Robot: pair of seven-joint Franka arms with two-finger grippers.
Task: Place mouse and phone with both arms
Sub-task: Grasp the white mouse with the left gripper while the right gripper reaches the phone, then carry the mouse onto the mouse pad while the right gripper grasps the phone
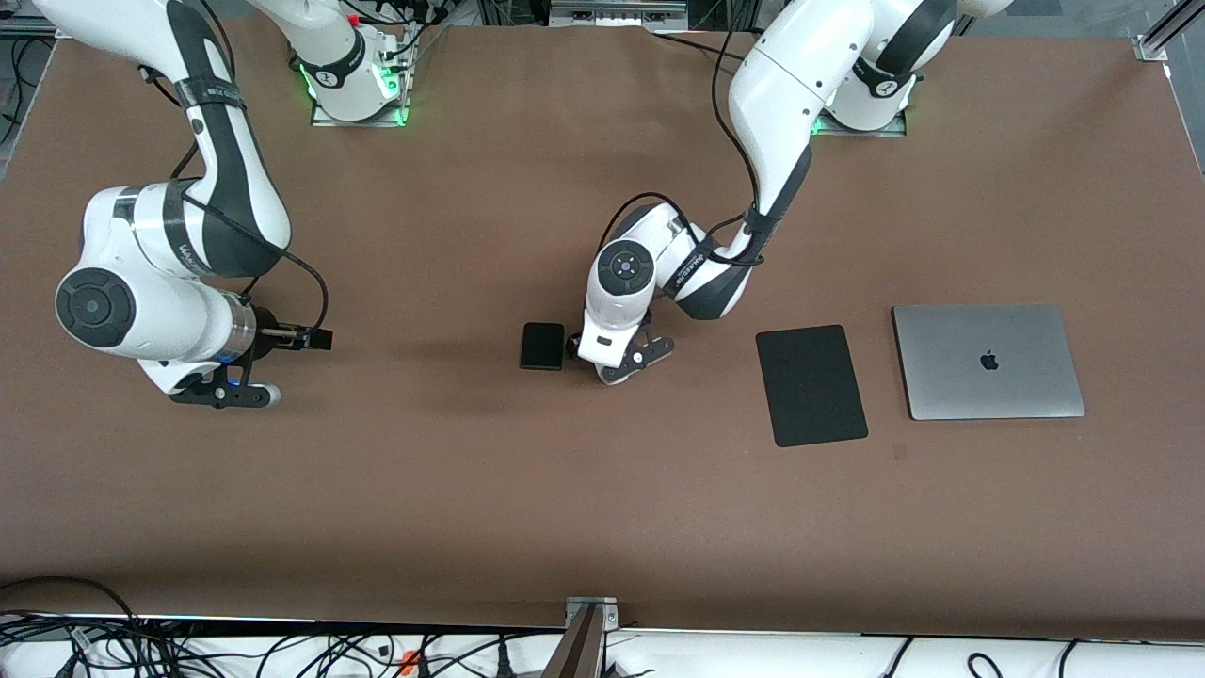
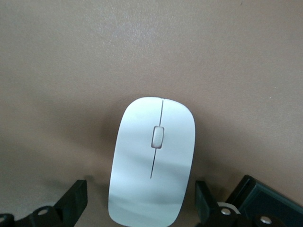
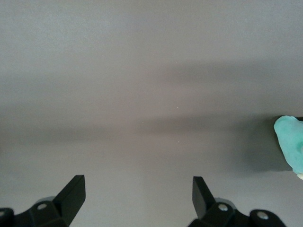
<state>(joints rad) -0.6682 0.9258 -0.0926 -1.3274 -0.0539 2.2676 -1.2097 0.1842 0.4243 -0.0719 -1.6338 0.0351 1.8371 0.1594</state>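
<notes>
The white mouse (image 2: pixel 152 161) lies on the brown table between the open fingers of my left gripper (image 2: pixel 140 202). There is a gap on each side, so neither finger touches it. In the front view the left gripper (image 1: pixel 617 369) is low over the table's middle and its hand hides the mouse. The black phone (image 1: pixel 542 346) lies flat right beside that gripper, toward the right arm's end, and its corner (image 2: pixel 265 201) shows in the left wrist view. My right gripper (image 1: pixel 226 395) hangs open over bare table near the right arm's end, holding nothing (image 3: pixel 138 197).
A flat black mouse pad (image 1: pixel 811 384) and a closed grey laptop (image 1: pixel 987 361) lie toward the left arm's end. A pale teal shape (image 3: pixel 291 144) sits at the edge of the right wrist view. Cables run along the table's (image 1: pixel 471 490) near edge.
</notes>
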